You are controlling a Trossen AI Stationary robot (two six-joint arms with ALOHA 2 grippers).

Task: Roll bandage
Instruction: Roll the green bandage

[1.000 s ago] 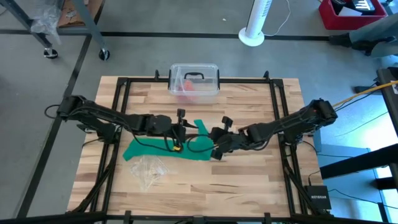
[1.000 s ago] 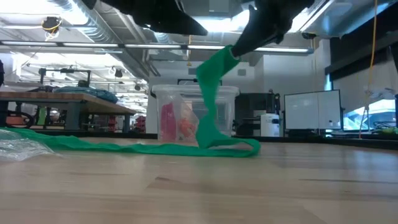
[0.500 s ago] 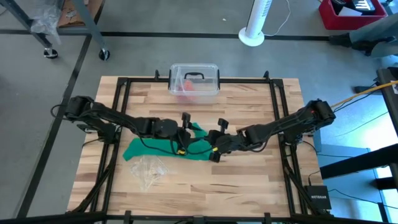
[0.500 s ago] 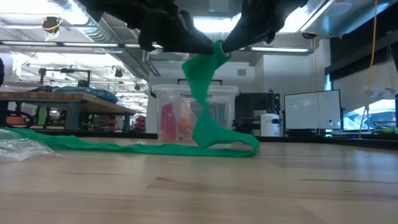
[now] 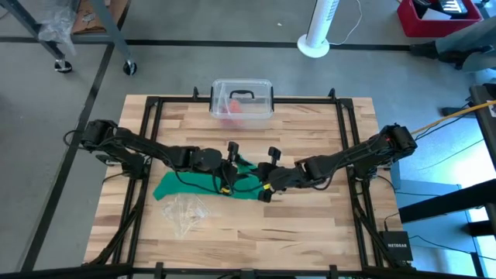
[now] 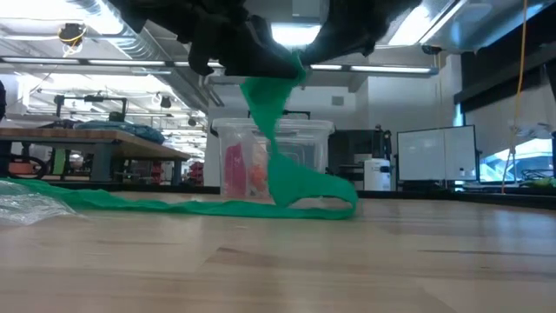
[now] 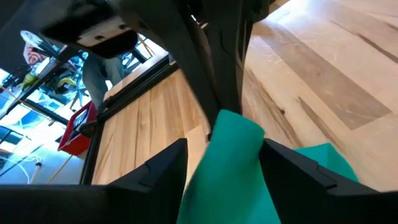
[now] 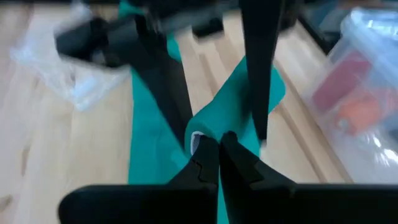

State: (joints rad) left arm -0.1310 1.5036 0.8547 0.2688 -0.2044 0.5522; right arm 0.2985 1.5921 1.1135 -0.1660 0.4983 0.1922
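Left jaws now wide around bandage (image 5: pixel 249 180) end, right jaws pinching it

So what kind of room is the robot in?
Probably a workshop or lab: bare pipes on the ceiling, workbenches behind the table, and a screen on a counter.

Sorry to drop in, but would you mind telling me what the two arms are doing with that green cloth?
They are working on a long green bandage, most of which lies flat on the wooden table. The right gripper is shut on one end and holds it up above the table. The left gripper is open, its fingers either side of that raised end. A clear plastic box and a plastic wrapper lie apart.
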